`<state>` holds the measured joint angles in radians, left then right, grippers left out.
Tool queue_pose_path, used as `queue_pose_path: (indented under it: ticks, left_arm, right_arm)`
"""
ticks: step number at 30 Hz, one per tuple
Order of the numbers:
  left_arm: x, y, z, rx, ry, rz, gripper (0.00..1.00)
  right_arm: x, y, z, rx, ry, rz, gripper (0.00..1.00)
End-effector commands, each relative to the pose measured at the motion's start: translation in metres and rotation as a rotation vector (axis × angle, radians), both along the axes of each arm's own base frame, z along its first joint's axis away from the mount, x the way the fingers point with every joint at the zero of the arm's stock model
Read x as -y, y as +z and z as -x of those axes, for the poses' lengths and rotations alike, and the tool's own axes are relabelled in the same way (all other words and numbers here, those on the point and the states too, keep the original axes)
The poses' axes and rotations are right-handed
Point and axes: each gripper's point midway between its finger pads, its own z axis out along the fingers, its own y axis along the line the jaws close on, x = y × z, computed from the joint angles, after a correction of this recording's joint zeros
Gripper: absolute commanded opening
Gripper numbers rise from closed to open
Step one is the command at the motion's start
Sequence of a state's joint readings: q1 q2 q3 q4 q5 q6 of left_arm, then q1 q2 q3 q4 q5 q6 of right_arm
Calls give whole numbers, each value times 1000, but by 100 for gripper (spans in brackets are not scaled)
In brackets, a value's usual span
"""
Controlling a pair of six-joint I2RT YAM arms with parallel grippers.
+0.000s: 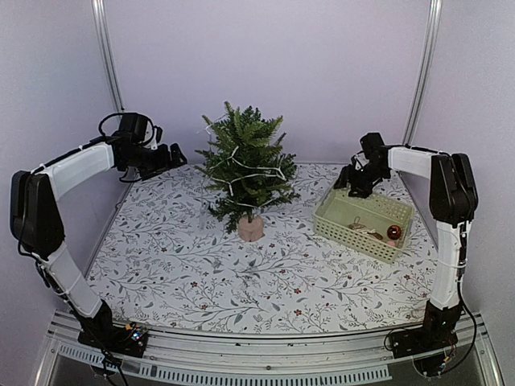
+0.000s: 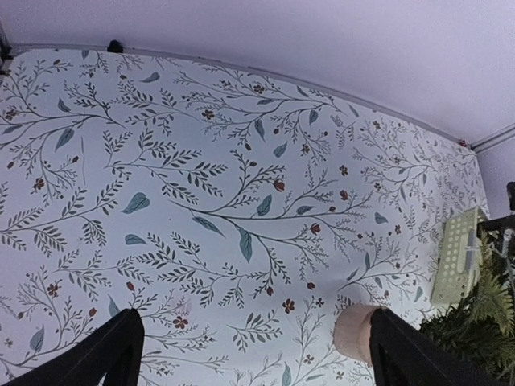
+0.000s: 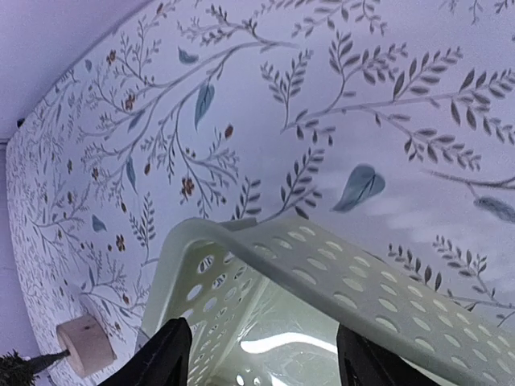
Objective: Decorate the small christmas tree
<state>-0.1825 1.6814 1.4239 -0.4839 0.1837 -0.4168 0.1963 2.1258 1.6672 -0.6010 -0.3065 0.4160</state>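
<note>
The small christmas tree [image 1: 245,165] stands at the back middle of the table on a tan base [image 1: 250,227], with a thin white strand wound through its branches. My left gripper [image 1: 175,154] hovers left of the tree, open and empty. In the left wrist view its fingers [image 2: 113,354] frame bare cloth, with the tree's base [image 2: 354,334] by the right finger. My right gripper [image 1: 354,186] hangs open over the far left corner of a pale green basket [image 1: 364,217]. In the right wrist view its fingers [image 3: 165,358] straddle the basket's corner [image 3: 322,273] with nothing between them.
The basket holds a red ball [image 1: 393,232] and a brownish ornament [image 1: 366,231]. A floral tablecloth [image 1: 201,257] covers the table. Purple walls and two metal posts [image 1: 107,56] close off the back. The basket [image 2: 457,256] also shows at the right edge of the left wrist view.
</note>
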Motion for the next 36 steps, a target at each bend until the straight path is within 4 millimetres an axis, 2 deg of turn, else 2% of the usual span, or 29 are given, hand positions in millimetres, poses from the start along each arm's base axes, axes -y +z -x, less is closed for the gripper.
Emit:
queue_pose_path:
  ticks: [1, 3, 6, 7, 9, 10, 11, 13, 18, 23, 30, 33, 36]
  left_arm:
    - [-6, 18, -3, 46, 23, -3, 99]
    - [-7, 20, -2, 48, 24, -6, 99]
    - [-7, 19, -1, 46, 26, -7, 99]
    - [-7, 19, -1, 45, 25, -6, 99]
    - [-6, 19, 0, 41, 22, -3, 99]
    - [-6, 18, 1, 39, 21, 1, 99]
    - [-5, 18, 1, 37, 17, 2, 99]
    - [-5, 18, 2, 35, 14, 4, 99]
    - [-2, 18, 2, 39, -1, 7, 99]
    - [2, 18, 1, 41, -8, 25, 99]
    - [4, 18, 5, 44, -6, 24, 99]
    - [3, 20, 7, 48, -2, 21, 99]
    - [2, 20, 9, 49, 1, 20, 99]
  right_arm:
    - [13, 33, -36, 83, -64, -56, 65]
    - [22, 61, -32, 133, -13, 2, 65]
    - [46, 82, -7, 125, 87, 167, 64]
    - [56, 80, 3, 96, 106, 228, 64]
    - [78, 62, 26, 29, 140, 309, 64]
    - [85, 67, 39, 22, 139, 326, 64]
    - [96, 62, 51, -20, 134, 375, 64]
    - [106, 47, 75, -101, 153, 427, 63]
    - [129, 34, 103, -151, 140, 545, 63]
    - [132, 24, 108, -173, 184, 602, 63]
    - [110, -3, 129, -251, 279, 645, 62]
    - [113, -12, 138, -291, 288, 694, 62]
    - [124, -16, 144, -321, 247, 760, 67]
